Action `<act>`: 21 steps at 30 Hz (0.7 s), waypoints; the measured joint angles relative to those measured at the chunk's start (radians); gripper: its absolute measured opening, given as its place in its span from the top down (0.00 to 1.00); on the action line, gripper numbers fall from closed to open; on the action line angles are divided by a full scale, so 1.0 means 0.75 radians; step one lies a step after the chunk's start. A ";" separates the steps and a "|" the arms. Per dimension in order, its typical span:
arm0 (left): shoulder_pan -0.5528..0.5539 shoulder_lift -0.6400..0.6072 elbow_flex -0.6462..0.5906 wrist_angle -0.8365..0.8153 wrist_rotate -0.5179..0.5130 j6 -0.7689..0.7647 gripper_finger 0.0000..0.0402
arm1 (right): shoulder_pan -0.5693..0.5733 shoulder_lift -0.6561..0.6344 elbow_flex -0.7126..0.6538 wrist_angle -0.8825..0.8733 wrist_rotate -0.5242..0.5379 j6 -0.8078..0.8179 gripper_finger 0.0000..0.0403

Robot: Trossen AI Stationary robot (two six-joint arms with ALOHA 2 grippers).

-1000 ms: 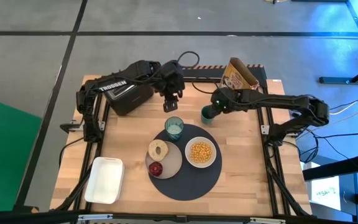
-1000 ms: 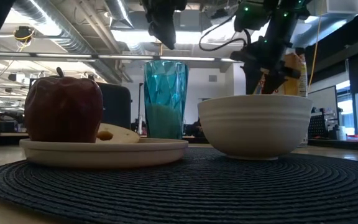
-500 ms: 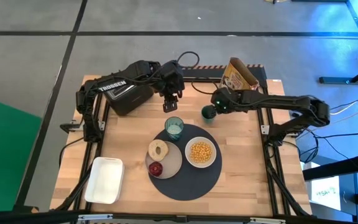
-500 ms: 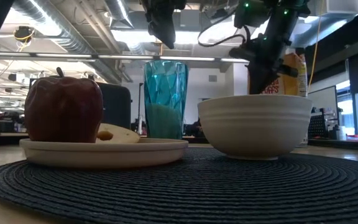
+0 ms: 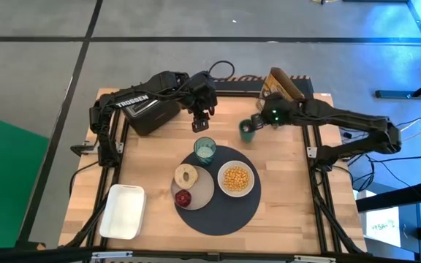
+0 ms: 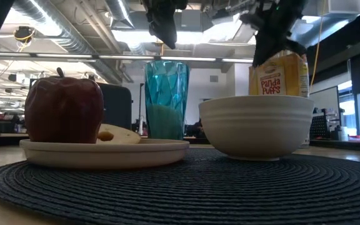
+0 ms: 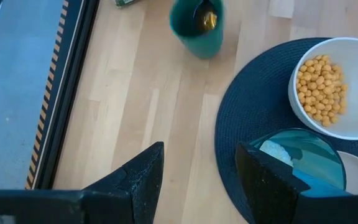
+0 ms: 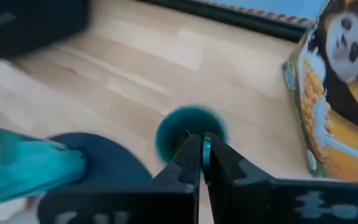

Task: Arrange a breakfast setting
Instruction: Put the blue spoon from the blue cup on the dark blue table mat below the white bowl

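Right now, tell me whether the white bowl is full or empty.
Partly filled. The white bowl on the dark mat holds a layer of yellow cereal puffs, seen from above and from the left wrist view; how deep the layer is cannot be told.

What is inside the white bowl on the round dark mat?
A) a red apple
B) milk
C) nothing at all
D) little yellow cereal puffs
D: seen from above, the white bowl on the round dark mat holds a heap of little yellow cereal puffs; the red apple sits on the plate beside it instead.

Dark-grey ribbed mat (image 5: pixel 218 208), bluish faceted glass (image 6: pixel 165 100)
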 joint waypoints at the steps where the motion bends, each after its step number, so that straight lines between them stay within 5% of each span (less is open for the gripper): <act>1: 0.000 0.000 0.000 0.001 0.000 -0.003 0.51 | 0.000 -0.014 0.012 0.000 0.000 0.000 0.99; 10: 0.000 0.000 0.000 0.067 0.088 -0.037 0.52 | 0.065 -0.131 0.158 0.025 0.149 -0.047 0.99; 17: 0.004 -0.015 -0.002 0.303 0.120 -0.097 0.52 | 0.119 -0.169 0.180 0.471 0.305 -0.200 1.00; 21: 0.016 -0.052 -0.002 0.486 0.095 -0.242 0.52 | 0.164 -0.150 0.180 0.695 0.516 -0.281 1.00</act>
